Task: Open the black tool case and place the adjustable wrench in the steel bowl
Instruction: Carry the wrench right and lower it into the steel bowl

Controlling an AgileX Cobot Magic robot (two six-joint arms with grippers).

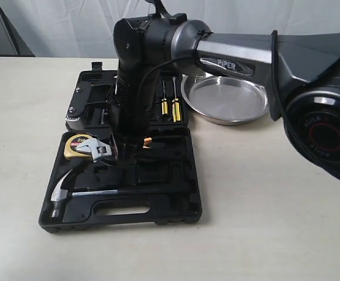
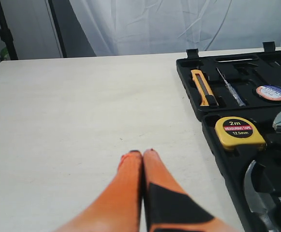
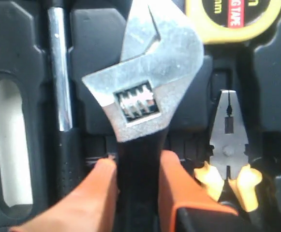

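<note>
The black tool case lies open on the table, its lid folded away behind. My right gripper reaches down into the front half and is shut on the adjustable wrench by its black handle. In the right wrist view the orange fingers clamp the handle on both sides, and the silver wrench head points toward the tape measure. The steel bowl sits empty to the right of the lid. My left gripper is shut on nothing over bare table beside the case.
In the case lie a yellow tape measure, a claw hammer, yellow-handled pliers and two yellow screwdrivers. A utility knife sits in the lid. The right arm's body crosses above the bowl's far side.
</note>
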